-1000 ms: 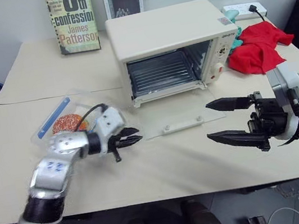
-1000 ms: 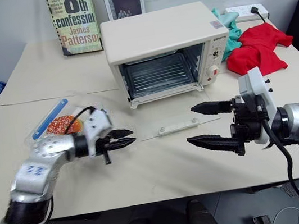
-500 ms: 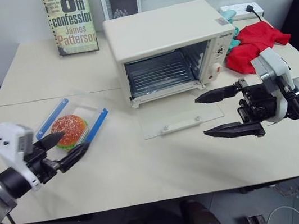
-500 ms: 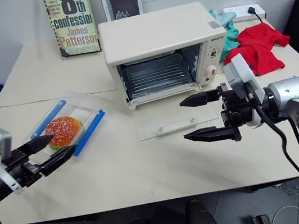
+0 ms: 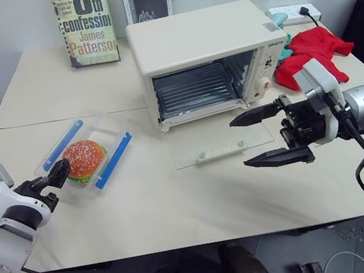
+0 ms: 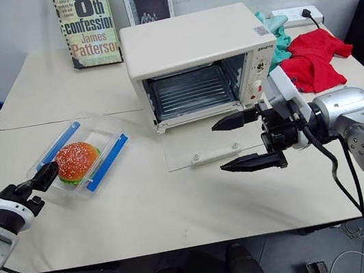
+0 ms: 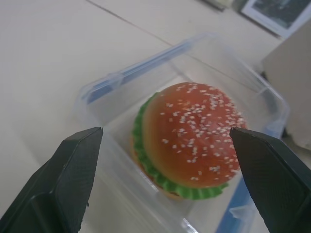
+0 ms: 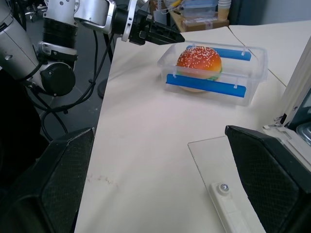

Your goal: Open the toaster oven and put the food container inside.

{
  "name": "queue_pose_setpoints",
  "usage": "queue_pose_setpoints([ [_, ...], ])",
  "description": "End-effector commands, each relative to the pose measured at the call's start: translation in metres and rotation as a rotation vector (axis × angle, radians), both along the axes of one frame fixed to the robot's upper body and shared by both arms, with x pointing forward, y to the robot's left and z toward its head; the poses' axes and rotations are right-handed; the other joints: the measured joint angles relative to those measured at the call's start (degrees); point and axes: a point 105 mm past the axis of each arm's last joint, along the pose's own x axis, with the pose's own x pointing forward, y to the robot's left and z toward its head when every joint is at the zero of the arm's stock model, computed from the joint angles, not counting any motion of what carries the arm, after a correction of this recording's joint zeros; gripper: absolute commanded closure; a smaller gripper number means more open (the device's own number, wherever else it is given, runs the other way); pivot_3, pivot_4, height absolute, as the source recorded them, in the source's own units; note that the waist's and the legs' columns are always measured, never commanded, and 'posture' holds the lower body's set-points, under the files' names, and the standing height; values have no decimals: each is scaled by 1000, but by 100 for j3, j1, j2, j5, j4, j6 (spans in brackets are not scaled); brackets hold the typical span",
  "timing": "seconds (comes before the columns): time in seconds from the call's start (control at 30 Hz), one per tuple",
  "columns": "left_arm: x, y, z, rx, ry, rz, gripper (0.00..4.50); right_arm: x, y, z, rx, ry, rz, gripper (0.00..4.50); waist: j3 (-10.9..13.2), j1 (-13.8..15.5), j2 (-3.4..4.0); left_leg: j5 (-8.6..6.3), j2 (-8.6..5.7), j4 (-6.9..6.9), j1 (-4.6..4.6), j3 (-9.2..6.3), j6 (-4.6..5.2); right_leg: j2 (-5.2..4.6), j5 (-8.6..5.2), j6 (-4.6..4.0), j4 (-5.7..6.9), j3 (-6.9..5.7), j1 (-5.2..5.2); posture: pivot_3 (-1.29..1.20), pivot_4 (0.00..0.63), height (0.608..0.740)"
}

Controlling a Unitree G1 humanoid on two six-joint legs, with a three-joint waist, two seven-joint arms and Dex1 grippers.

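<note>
A staged lab or office room: plain beige tables (image 5: 57, 94) pushed together, a paperback (image 5: 87, 25) propped behind the toaster oven (image 5: 207, 56), and a power strip (image 5: 295, 12) beside it.

Even, bright indoor light from overhead; cream table (image 5: 179, 206) reads evenly lit, no hard highlights. Shadows soft and short: a faint grey patch under the right gripper (image 5: 271, 136), a dim band inside the toaster oven (image 5: 204, 57) cavity. Glass door (image 5: 219, 146) nearly invisible, weak sheen only. Head views sharp across the table, slight wide-angle bowing at the edges. Left wrist view: burger (image 7: 189, 133) in the food container (image 7: 116, 92) fairly crisp, near fingers (image 7: 73, 174) soft, far background blurred. Right wrist view: near fingers (image 8: 58, 184) out of focus, dark left background underexposed.
</note>
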Motion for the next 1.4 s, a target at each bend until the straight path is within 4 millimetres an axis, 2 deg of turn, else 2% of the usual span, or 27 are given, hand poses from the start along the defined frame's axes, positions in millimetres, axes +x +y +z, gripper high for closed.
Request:
queue_pose_setpoints([
  [0.03,-7,4,6,22,-21,70,73,-5,4,4,22,-32,15,0,0,2,0,0,0,1,0,0,-4,0,0,0,0,0,0,0,150,740],
  [0.13,-7,5,0,0,14,93,73,-5,6,2,35,-30,12,0,0,6,0,1,-1,2,2,-1,-10,0,0,1,3,0,1,0,150,740],
  [0.23,-4,-3,-20,-64,89,109,73,-6,7,3,53,-35,3,0,0,12,0,1,-3,2,4,-1,-11,-2,0,1,3,0,5,0,150,740],
  [0.37,4,-7,-34,-106,168,119,73,-8,8,5,75,-38,-14,0,-2,18,-3,1,-3,5,1,-3,-12,-1,1,2,3,-1,4,0,150,740],
  [0.47,18,-7,-31,-121,200,113,73,-11,9,4,83,-35,-26,0,-2,22,-4,3,-4,4,3,-4,-15,-1,1,2,4,-2,5,0,150,740],
  [0.6,25,2,-32,-141,249,139,73,-15,8,3,87,-30,-47,0,-2,28,-4,5,-7,4,2,-5,-18,-3,1,2,6,-3,6,0,150,740],
  [0.7,25,8,-32,-161,261,180,626,-16,7,4,94,-28,-69,0,-2,31,-4,5,-7,4,2,-6,-18,-3,1,2,4,-3,5,0,150,740],
  [0.97,28,16,-27,-160,281,207,3061,-17,4,7,103,-29,-97,0,-2,0,-4,15,-6,-2,7,-6,-36,-1,1,1,11,-3,4,0,150,740],
  [1.1,24,31,-27,-108,326,208,4254,-16,2,10,95,-32,-107,0,-2,-4,-4,17,-6,-3,4,-6,-40,0,0,1,9,-3,0,0,150,740],
  [1.23,21,38,-20,22,376,79,4327,-13,-6,9,80,30,-151,0,-2,-7,-4,18,-6,-9,4,-5,-43,-1,-2,-4,8,-3,-4,0,150,740],
  [1.4,26,30,-13,-7,361,-93,4327,-7,-13,10,62,1,-212,0,-2,26,-4,18,-7,-10,2,-6,-45,-3,-5,-10,1,-6,-2,0,150,740],
])
